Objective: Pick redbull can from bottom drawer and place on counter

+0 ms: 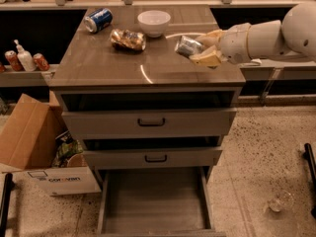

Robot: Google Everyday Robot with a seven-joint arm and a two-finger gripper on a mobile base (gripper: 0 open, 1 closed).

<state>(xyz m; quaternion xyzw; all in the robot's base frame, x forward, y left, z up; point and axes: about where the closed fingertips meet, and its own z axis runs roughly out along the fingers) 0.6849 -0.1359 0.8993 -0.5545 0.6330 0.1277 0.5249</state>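
Drawers number three in the cabinet (148,95): the two upper drawers (148,123) are each pulled out a little and each carries one black bar handle (151,123), while the bottom drawer (155,201) stands pulled far out with its flat floor showing. One arm reaches in from the right, and its gripper (196,48) hangs over the right rear part of the counter (98,63), its two tan fingers (207,59) opening around the single redbull can (185,45). That can is tilted, its end pointing left, and whether it touches the top cannot be told. Three other things lie on the counter: one blue soda can (98,19) on its side at the back left corner, one white bowl (154,22) at the back middle, and one foil snack bag (128,39) just in front of the bowl. On the low shelf at left stand two red cans (11,59) with one pump bottle (23,58) between them. One open cardboard box (29,137) sits on the floor beside the cabinet, and one clear glass (280,200) lies on the floor at right.
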